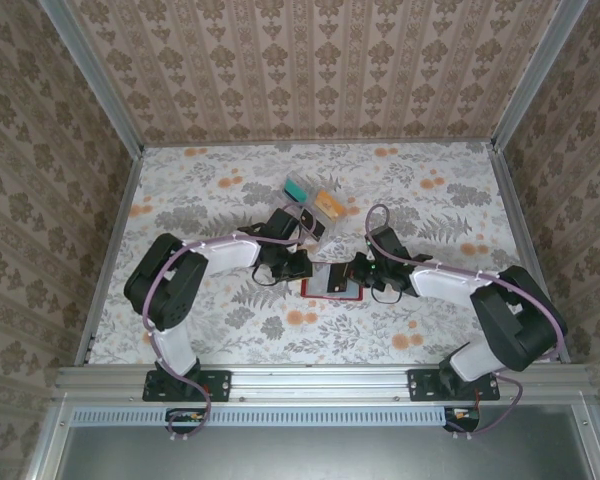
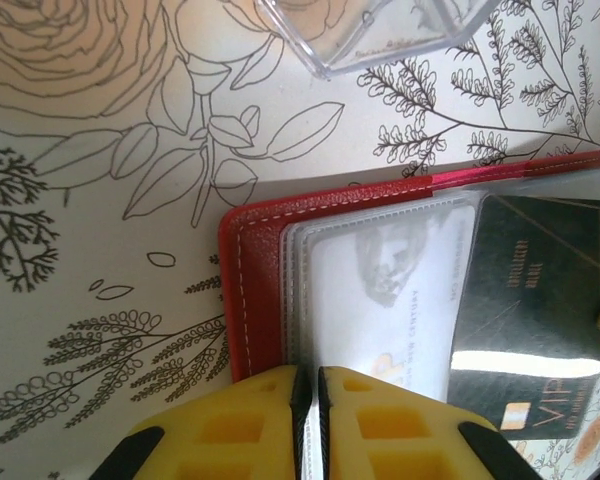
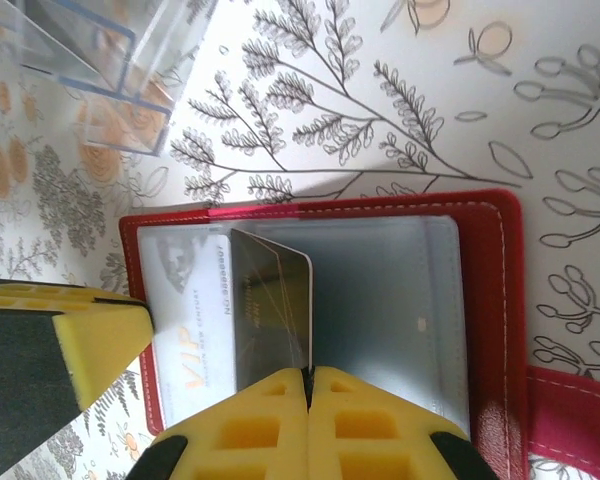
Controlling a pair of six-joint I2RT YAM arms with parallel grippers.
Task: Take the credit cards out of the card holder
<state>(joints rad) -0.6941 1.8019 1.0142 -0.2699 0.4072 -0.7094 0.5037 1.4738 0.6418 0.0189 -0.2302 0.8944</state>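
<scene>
1. A table [image 1: 200,180] covered in a floral cloth carries everything, and two robot arms reach in from its near edge.
2. The card holder [image 1: 332,285], a small flat red wallet, lies open about midway between the table's left and right edges, closer to the near edge than the far one.
3. In the right wrist view, the card holder [image 3: 500,300] shows a grey-blue lining, clear sleeves and a little red tab [image 3: 570,420] at one end.
4. The left fingers [image 2: 265,405], padded in yellow, are nearly pressed together over the holder's edge. A thin sliver sits between them, apparently the rim of a clear sleeve.
5. A pale credit card [image 2: 380,300] sits inside that sleeve, flat in the holder.
6. The right fingers [image 3: 275,400], also yellow, are closed tight. They pinch one edge of a dark credit card [image 3: 270,310] with gold lines.
7. That dark card is tilted up on edge out of the holder. Its far end is still down at the sleeves.
8. The two sets of fingers face each other across the holder, close together.
9. A clear plastic rack [image 1: 312,208] with teal and orange cards stands just beyond the holder, towards the far edge.
</scene>
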